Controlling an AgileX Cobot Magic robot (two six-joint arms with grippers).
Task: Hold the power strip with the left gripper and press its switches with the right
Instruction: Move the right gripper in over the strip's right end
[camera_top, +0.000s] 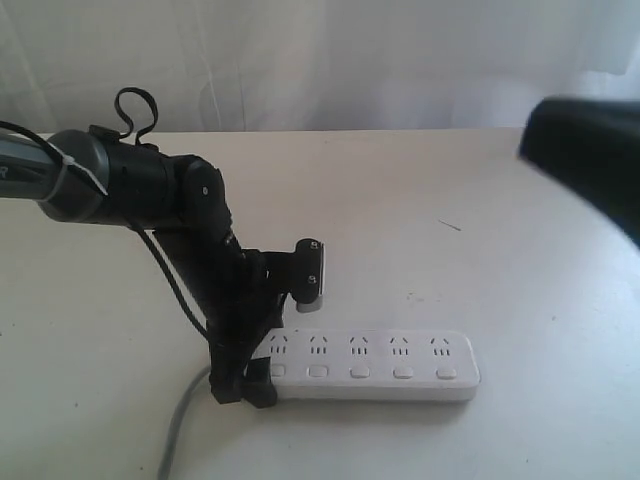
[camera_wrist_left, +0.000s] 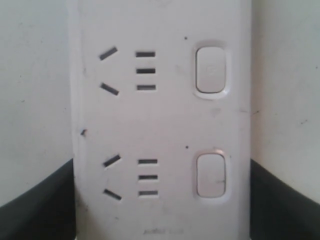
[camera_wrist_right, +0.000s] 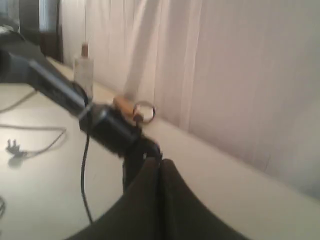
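Backdrop: white curtain (camera_top: 350, 60) behind a plain cream table (camera_top: 520, 280), nothing fancy
Power strip: the power strip (camera_top: 400, 368) lies flat on the near part of the table, sockets and buttons (camera_top: 361, 372) facing up, grey cord (camera_top: 178, 425) trailing off its left end
Left gripper: left gripper (camera_top: 252, 368) is clamped across the cord end of the strip, with black fingers (camera_wrist_left: 40, 205) hugging both long sides in the left wrist view
Right gripper: right gripper (camera_wrist_right: 160, 172) has its pads pressed together with nothing between them, and it hangs high off to the right, well apart from the strip
Risk 1: the hold is at one end only, so pushing the far buttons could pivot or tip the free end, I reckon
Risk 2: an off-centre tip might land on a socket or between buttons and toggle nothing
Risk 3: too hard a press could shove the strip out of the left jaws
Containers: just a small clear bottle (camera_wrist_right: 83, 67) by the curtain in the right wrist view, too blurry to tell what's inside, if anything
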